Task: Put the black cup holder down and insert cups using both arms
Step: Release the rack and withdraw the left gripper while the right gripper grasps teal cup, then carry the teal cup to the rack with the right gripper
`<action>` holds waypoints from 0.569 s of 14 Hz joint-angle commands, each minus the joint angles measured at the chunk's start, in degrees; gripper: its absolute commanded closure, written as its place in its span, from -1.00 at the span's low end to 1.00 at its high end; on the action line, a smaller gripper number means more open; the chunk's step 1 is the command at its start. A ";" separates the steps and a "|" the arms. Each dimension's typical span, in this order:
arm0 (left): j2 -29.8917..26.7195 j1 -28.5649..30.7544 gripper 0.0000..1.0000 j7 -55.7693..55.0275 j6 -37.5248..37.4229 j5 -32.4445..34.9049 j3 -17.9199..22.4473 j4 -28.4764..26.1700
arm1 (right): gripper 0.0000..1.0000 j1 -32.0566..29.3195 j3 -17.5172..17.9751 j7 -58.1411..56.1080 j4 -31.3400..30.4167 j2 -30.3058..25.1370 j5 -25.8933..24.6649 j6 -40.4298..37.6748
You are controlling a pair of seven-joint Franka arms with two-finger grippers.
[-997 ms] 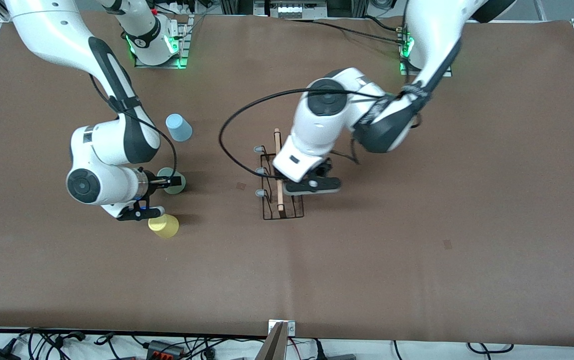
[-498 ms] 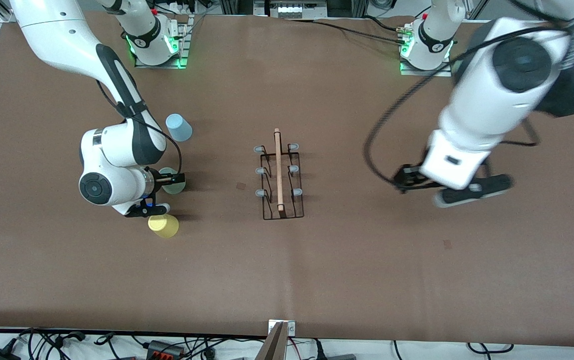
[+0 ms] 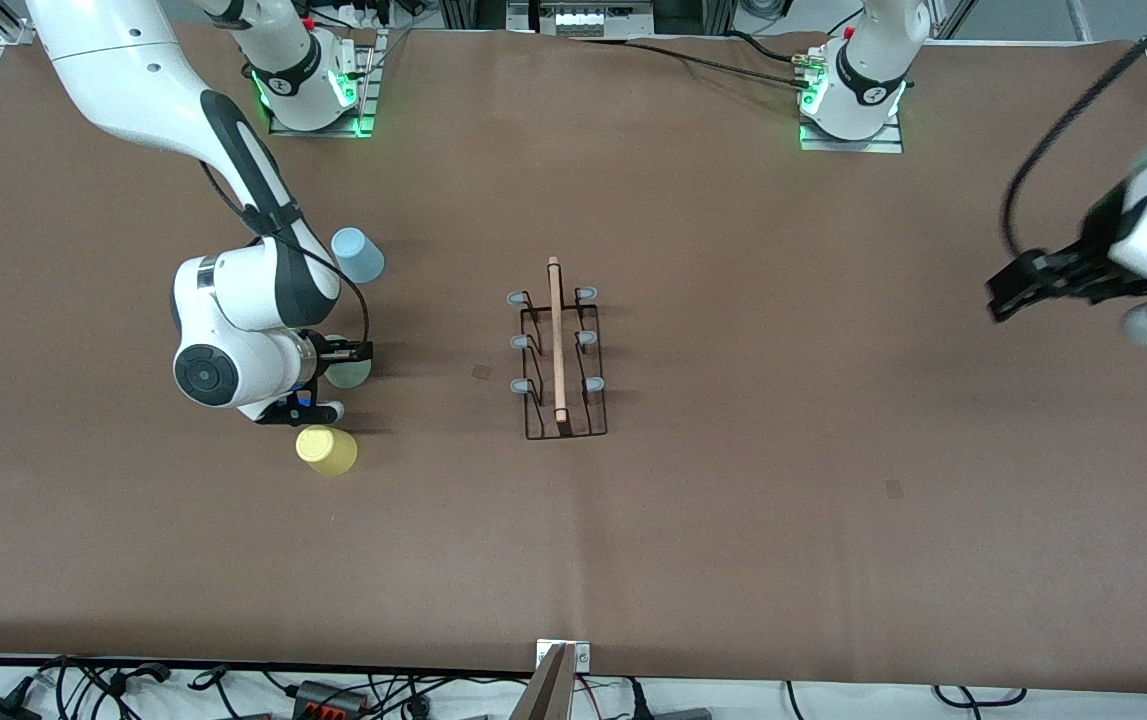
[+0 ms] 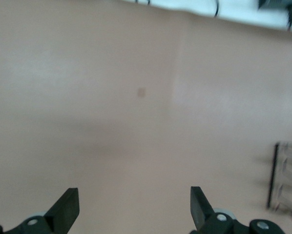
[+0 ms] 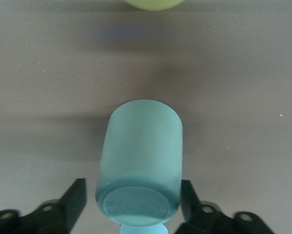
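Note:
The black cup holder (image 3: 558,352) stands upright mid-table, its wooden rod handle on top, with nothing on its pegs; its edge also shows in the left wrist view (image 4: 284,176). The pale green cup (image 3: 351,371) stands upside down between the open fingers of my right gripper (image 3: 345,382). In the right wrist view the cup (image 5: 141,156) sits between the fingers (image 5: 76,199), with a slim gap at one side. The light blue cup (image 3: 357,255) and the yellow cup (image 3: 326,450) stand upside down beside it. My left gripper (image 3: 1018,283) is open and empty, in the air at the left arm's end of the table.
The brown table cover (image 3: 733,500) spreads wide nearer the front camera. The arm bases (image 3: 313,90) stand along the table's back edge. Cables lie off the table's front edge. The yellow cup's rim shows in the right wrist view (image 5: 153,4).
My left arm has swung away from the cup holder to the left arm's end of the table, leaving the holder standing. My right gripper has shifted slightly at the green cup.

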 commanded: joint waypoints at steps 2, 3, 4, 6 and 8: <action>-1.37 1.18 -1.00 8.02 -3.68 -1.37 -0.64 -1.48 | 0.82 -0.56 -0.16 1.52 2.18 -1.96 0.51 -1.91; -1.37 1.53 -1.00 10.39 -4.04 -1.45 -0.37 -1.48 | 0.88 -0.56 -0.07 2.66 4.72 -2.40 0.77 -4.01; -1.28 2.22 -1.00 11.72 -4.04 -1.54 -0.54 -1.39 | 0.88 -0.21 0.36 4.67 8.48 -2.58 0.78 -7.34; -2.33 3.02 -1.00 15.40 -5.18 -2.68 0.06 -2.00 | 0.88 1.80 0.72 7.14 15.35 -2.58 1.04 -13.59; -6.27 2.24 -1.00 19.79 -4.75 -3.30 2.16 -6.36 | 0.88 4.88 1.07 8.28 17.31 -2.76 6.10 -14.32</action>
